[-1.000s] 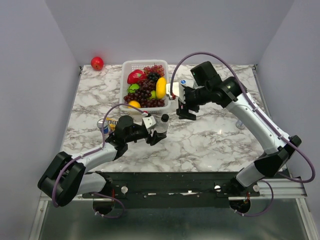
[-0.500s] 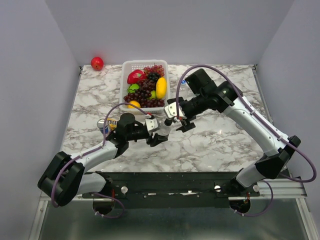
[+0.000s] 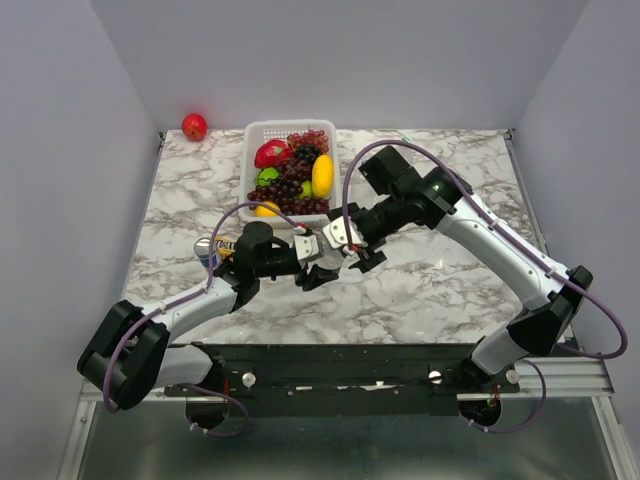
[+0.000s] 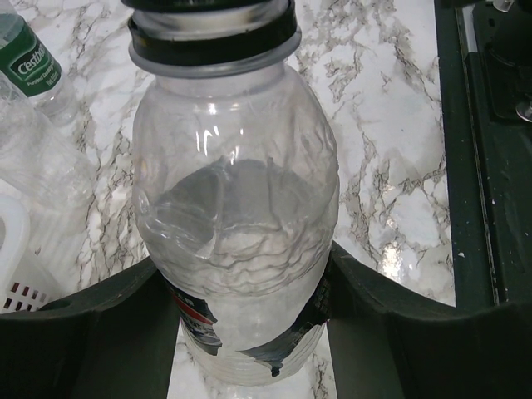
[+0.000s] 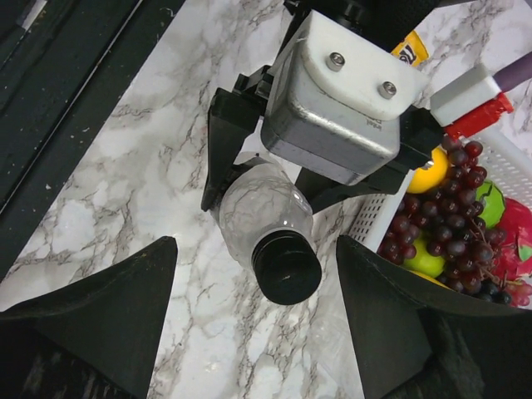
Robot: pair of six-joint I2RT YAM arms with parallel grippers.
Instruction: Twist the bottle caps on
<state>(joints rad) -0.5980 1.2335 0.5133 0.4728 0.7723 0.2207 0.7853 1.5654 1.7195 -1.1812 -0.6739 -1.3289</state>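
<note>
My left gripper point(image 3: 316, 258) is shut on a small clear plastic bottle point(image 4: 237, 208) with a torn label, held off the table and tilted toward the right arm. The black cap point(image 5: 288, 268) sits on the bottle's neck; it also shows at the top of the left wrist view point(image 4: 212, 33). My right gripper point(image 5: 256, 246) is open. Its fingers point(image 5: 125, 307) stand on either side of the cap, apart from it. In the top view the right gripper point(image 3: 354, 247) is just right of the bottle point(image 3: 326, 245). The blue and white-green caps are out of view.
A white basket point(image 3: 253, 135) of fruit stands at the back centre, close behind both grippers. A second clear bottle with a green label point(image 4: 29, 62) lies by the basket. A drink can point(image 3: 207, 251) and a yellow packet point(image 3: 226, 244) sit left of the left arm. A red apple point(image 3: 194, 126) is at the back left.
My right gripper has come down and to the left from beside the basket to the capped top of the bottle. The left gripper has kept hold of the bottle and tilted it toward the right.
</note>
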